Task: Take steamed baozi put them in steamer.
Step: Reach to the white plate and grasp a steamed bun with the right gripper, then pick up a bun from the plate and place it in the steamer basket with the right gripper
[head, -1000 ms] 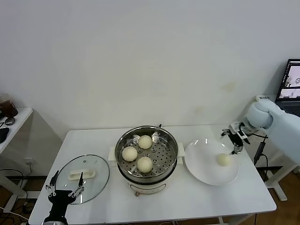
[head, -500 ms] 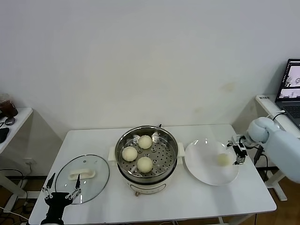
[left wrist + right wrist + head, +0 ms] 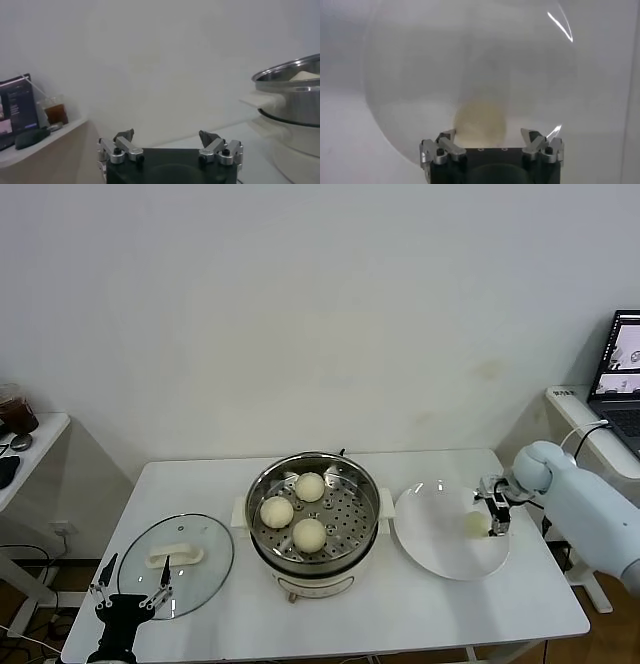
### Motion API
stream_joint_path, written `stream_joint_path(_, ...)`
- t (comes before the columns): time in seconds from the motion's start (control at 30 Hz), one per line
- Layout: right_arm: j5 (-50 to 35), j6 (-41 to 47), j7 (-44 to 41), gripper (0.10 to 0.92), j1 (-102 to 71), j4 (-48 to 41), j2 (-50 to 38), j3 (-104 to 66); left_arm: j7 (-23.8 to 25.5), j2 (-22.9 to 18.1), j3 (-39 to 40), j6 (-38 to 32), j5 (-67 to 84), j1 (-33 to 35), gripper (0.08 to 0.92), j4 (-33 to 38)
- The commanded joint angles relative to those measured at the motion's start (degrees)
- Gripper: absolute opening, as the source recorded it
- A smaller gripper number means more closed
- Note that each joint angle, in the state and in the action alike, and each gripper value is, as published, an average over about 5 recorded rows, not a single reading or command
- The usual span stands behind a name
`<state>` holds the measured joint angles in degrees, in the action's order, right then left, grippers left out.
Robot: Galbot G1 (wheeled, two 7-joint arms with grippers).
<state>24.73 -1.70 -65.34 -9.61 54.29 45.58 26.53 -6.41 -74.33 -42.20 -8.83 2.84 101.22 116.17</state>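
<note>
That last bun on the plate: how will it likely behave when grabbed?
The bun is round and smooth, so it may roll on the plate if nudged. It looks soft, so probably squashes. The right gripper, jaws apart, straddles it.

A plain white wall [image 3: 320,314] filled the background, faintly marked near its right side. Before it stood a white rectangular table [image 3: 420,609]. A smaller white side table [image 3: 30,439] at the left edge carried a cup of dark drink [image 3: 14,410] and what appeared to be a dark mouse [image 3: 20,442]. At the right edge, a laptop [image 3: 622,364] with a lit screen rested on another white surface [image 3: 575,406].
</note>
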Motion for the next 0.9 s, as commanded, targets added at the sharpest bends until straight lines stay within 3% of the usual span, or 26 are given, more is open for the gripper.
stream_joint_path(0.03, 2.03, 0.12, -0.61, 0.709, -0.84, -1.9, 1.61, -0.66, 0.0, -0.03, 0.07, 0.02, 0.01, 0.02, 0.823, -0.02)
stream_joint_path(0.4, 1.69, 0.27, -1.31, 0.423, -0.4, -0.61, 1.08, 0.16, -0.04, -0.04, 0.02, 0.01, 0.02, 0.17, 0.823, 0.21)
stream_joint_path(0.6, -2.73, 2.04, -2.18, 0.408, 3.44, 2.85, -1.44, 3.91, -0.03, -0.04, 0.04, 0.0, 0.05, 0.05, 0.823, 0.36)
stream_joint_path(0.9, -17.68, 9.31, -3.76, 0.407, 20.24, 16.11, -8.77, 18.9, 0.04, 0.85, 1.18, 0.2, 0.19, -1.61, 0.823, 0.1)
